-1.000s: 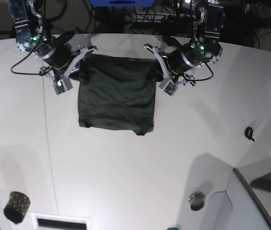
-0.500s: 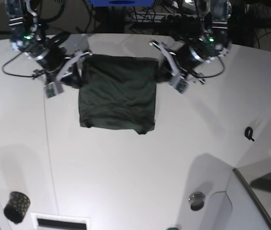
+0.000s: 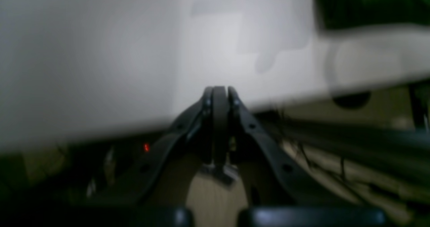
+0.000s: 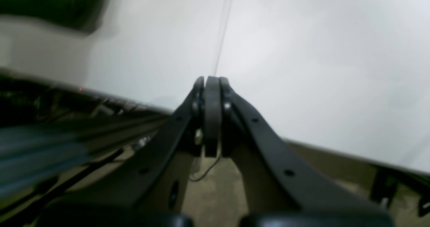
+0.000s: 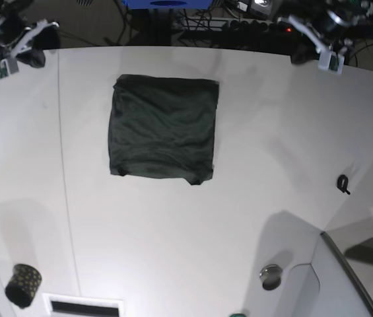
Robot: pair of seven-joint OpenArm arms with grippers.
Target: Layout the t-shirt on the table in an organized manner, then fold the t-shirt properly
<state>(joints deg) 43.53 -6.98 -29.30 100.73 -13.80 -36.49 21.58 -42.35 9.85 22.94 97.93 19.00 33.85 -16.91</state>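
Note:
The dark green t-shirt [image 5: 163,129] lies flat as a folded, roughly square bundle on the far middle of the white table [image 5: 193,224]. Nothing touches it. My left gripper [image 5: 292,26] is up at the table's far right edge, well clear of the cloth. My right gripper [image 5: 53,28] hangs at the far left edge, also apart from it. In the left wrist view the left gripper [image 3: 220,91] is shut and empty, with a corner of the t-shirt [image 3: 369,5] blurred at top right. The right gripper [image 4: 211,81] is likewise shut on nothing, the t-shirt [image 4: 50,2] at top left.
A black gold-dotted cup [image 5: 22,285] stands at the near left, beside a white slotted panel [image 5: 84,306]. A small black clip [image 5: 343,183] lies at the right. A round metal piece [image 5: 271,276] and a raised grey panel [image 5: 344,277] sit near right. Cables run behind the table.
Both grippers left the t-shirt's top corners and pulled back and outward to the table's far edge. The t-shirt stays flat where it was.

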